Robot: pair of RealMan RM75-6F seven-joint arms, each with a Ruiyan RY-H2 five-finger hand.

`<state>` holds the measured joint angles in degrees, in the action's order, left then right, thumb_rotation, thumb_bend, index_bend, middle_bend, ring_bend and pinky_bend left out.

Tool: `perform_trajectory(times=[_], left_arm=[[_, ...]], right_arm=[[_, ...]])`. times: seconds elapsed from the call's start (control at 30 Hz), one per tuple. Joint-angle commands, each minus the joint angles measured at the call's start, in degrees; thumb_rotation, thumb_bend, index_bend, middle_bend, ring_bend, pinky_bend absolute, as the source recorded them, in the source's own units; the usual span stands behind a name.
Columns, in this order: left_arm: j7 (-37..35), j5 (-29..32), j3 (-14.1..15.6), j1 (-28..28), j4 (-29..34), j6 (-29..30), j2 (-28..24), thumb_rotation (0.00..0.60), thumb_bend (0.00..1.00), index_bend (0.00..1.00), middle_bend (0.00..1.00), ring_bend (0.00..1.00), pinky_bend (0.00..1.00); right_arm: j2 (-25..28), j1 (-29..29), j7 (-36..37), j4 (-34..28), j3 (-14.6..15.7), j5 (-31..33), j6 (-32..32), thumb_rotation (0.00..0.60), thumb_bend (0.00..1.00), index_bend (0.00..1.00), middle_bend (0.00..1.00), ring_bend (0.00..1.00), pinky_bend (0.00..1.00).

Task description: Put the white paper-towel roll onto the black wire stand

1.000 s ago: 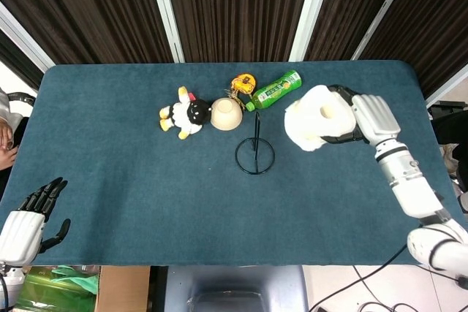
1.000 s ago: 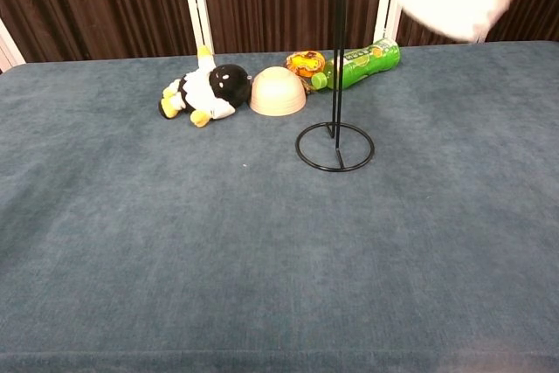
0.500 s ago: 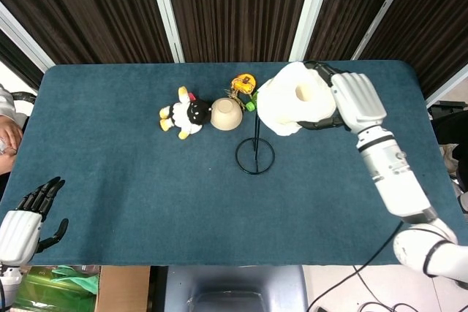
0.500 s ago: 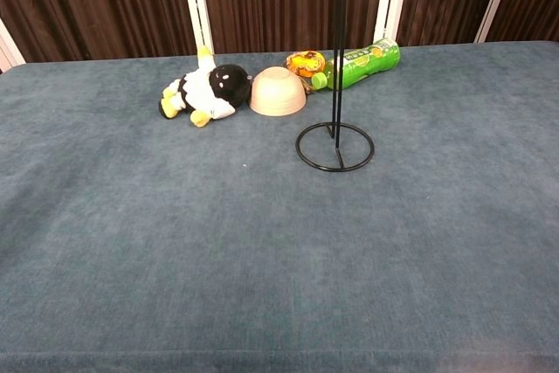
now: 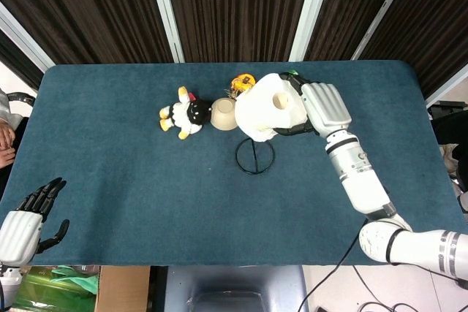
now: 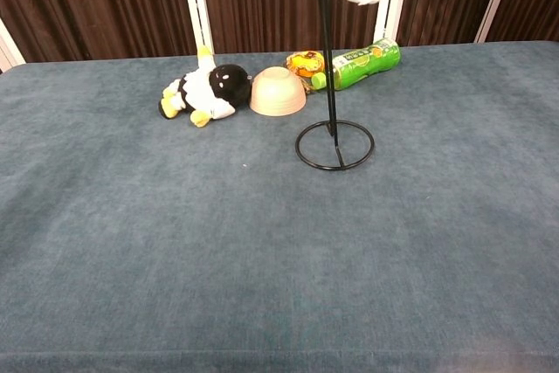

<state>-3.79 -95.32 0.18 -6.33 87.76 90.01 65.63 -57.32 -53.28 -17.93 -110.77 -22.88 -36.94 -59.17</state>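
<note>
1. Your left hand idles, empty and fingers apart, above the tabletop's near edge.
2. Your right hand grasps the paper-towel roll above the wire stand, whose rod looks tilted.
3. Off-centre lowering could tip the stand toward the bowl and bottle.
</note>
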Motion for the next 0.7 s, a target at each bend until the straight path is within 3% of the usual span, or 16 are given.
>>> perform_trajectory(times=[0.03,0.43,0.7], left_arm=[[-0.18,-0.20,0.04,0.27,0.12,0.62,-0.18,0.600,0.44,0.00,0.07,0.14,0.26],[-0.59,-0.49,0.09,0.31,-0.24,0.88,-0.14,0.600,0.44,0.00,0.07,0.14,0.26],[-0.19,-0.56,0.16,0.11,-0.32,0.48,0.04,0.600,0.44,0.00,0.07,0.14,0.26]], right_arm=[[-0.36,-0.75,-1.30,-0.53,0.52,1.27,0.23,0.600,0.24,0.81,0.71,0.71,0.51],[4.33,0.81,0.03,-5.11,-1.11,0.64,-1.81,0.600,0.24,0.81,0.71,0.71,0.51],[3.47,-2.18,-5.29,-5.39,-0.07,4.81,-2.41,0.600,0.24,0.81,0.71,0.71,0.51]])
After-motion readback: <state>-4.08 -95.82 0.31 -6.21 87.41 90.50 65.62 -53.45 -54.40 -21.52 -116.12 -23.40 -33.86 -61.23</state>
